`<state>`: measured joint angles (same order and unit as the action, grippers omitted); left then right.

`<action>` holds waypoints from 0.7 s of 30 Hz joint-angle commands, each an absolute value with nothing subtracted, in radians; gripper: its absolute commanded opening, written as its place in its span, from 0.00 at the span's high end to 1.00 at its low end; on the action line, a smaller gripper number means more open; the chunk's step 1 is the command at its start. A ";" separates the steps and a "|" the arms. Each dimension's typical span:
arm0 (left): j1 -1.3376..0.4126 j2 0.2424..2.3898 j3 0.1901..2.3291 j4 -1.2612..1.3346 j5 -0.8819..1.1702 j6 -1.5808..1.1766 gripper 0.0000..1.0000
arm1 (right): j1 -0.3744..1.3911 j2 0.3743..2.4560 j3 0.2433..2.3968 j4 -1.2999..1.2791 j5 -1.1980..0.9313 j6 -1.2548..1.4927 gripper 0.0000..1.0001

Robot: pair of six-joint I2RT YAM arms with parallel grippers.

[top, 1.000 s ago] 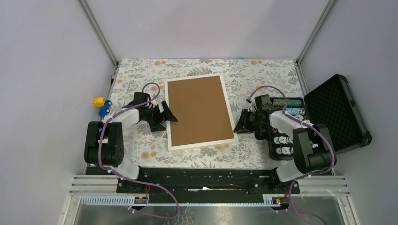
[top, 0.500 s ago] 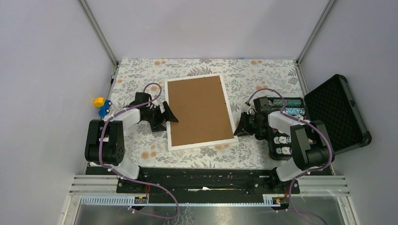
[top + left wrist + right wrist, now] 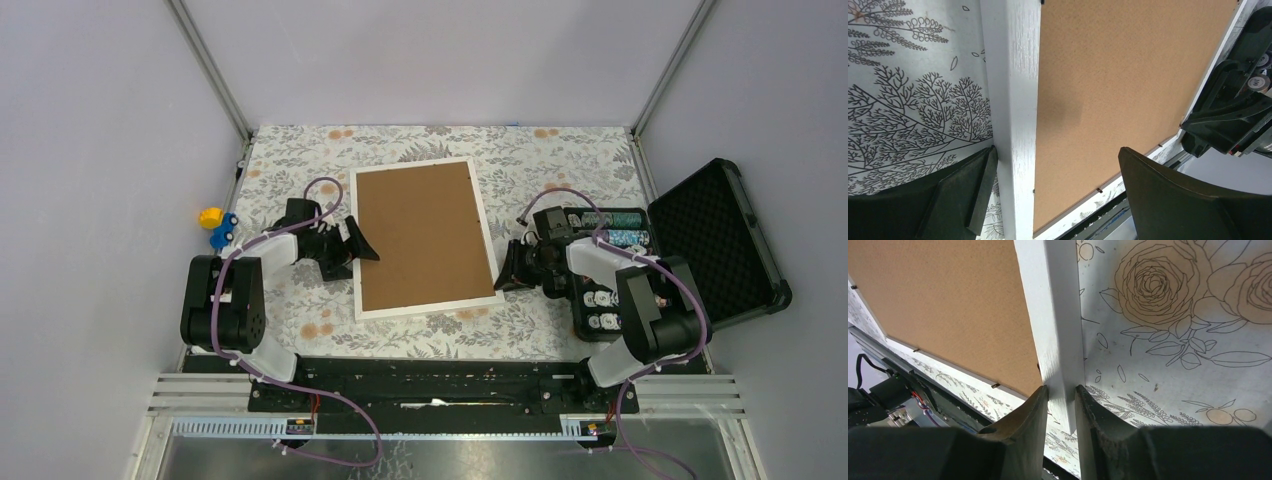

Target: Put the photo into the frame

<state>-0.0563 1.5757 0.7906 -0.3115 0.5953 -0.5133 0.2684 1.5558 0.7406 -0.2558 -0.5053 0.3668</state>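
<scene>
The right gripper (image 3: 1062,390) has edged inward and now pinches the right rail of the frame (image 3: 1050,315), its fingers barely apart. The left gripper (image 3: 1057,154) stays wide open astride the left rail, holding nothing. The frame's near right corner has been nudged slightly left. The frame lies face down on the bench (image 3: 560,160) with the brown backing board (image 3: 425,235) seated. The photo is hidden, probably beneath the board, so little remains.

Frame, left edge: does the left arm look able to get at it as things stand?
Probably yes. The open left pincer straddles the frame's white left border, one finger over the tablecloth, the other over the backing board; nothing lies between.
</scene>
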 commanded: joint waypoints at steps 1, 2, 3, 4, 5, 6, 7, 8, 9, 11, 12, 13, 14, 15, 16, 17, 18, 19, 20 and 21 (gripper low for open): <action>-0.074 1.601 0.763 -0.236 0.696 -0.554 0.03 | 0.342 1.602 0.712 -0.236 -0.432 0.406 0.66; -0.075 1.602 0.758 -0.229 0.701 -0.558 0.03 | 0.354 1.604 0.712 -0.232 -0.421 0.414 0.66; -0.076 1.602 0.754 -0.225 0.705 -0.563 0.03 | 0.366 1.604 0.711 -0.228 -0.409 0.426 0.66; -0.077 1.600 0.751 -0.219 0.706 -0.566 0.03 | 0.378 1.607 0.710 -0.224 -0.397 0.436 0.66; -0.079 1.598 0.748 -0.217 0.707 -0.570 0.03 | 0.391 1.609 0.712 -0.221 -0.384 0.443 0.65; -0.081 1.596 0.745 -0.213 0.707 -0.573 0.03 | 0.402 1.613 0.713 -0.221 -0.370 0.451 0.65; -0.083 1.595 0.744 -0.211 0.708 -0.576 0.03 | 0.415 1.619 0.717 -0.222 -0.352 0.457 0.65; -0.086 1.594 0.744 -0.209 0.707 -0.577 0.03 | 0.428 1.627 0.718 -0.225 -0.332 0.463 0.65; -0.087 1.593 0.744 -0.209 0.707 -0.577 0.03 | 0.437 1.636 0.723 -0.229 -0.314 0.467 0.65; -0.089 1.591 0.744 -0.210 0.707 -0.577 0.03 | 0.457 1.666 0.734 -0.254 -0.249 0.471 0.66; -0.088 1.590 0.743 -0.209 0.707 -0.577 0.03 | 0.465 1.680 0.741 -0.272 -0.217 0.473 0.66; -0.088 1.588 0.742 -0.210 0.706 -0.577 0.03 | 0.477 1.689 0.747 -0.287 -0.180 0.475 0.66; -0.089 1.586 0.740 -0.211 0.704 -0.577 0.03 | 0.489 1.697 0.752 -0.296 -0.152 0.479 0.66; -0.090 1.586 0.739 -0.210 0.704 -0.577 0.03 | 0.500 1.705 0.754 -0.303 -0.130 0.483 0.66; -0.090 1.585 0.739 -0.211 0.704 -0.578 0.03 | 0.512 1.715 0.757 -0.313 -0.099 0.490 0.66; -0.091 1.584 0.738 -0.209 0.703 -0.578 0.03 | 0.527 1.725 0.762 -0.325 -0.056 0.496 0.66; -0.091 1.584 0.739 -0.210 0.702 -0.578 0.03 | 0.546 1.735 0.768 -0.338 -0.025 0.503 0.66; -0.093 1.585 0.738 -0.209 0.702 -0.578 0.03 | 0.564 1.746 0.774 -0.350 0.005 0.513 0.66; -0.094 1.583 0.736 -0.209 0.702 -0.579 0.03 | 0.585 1.759 0.780 -0.359 0.035 0.521 0.66; -0.096 1.581 0.735 -0.209 0.701 -0.580 0.03 | 0.606 1.775 0.789 -0.377 0.075 0.531 0.66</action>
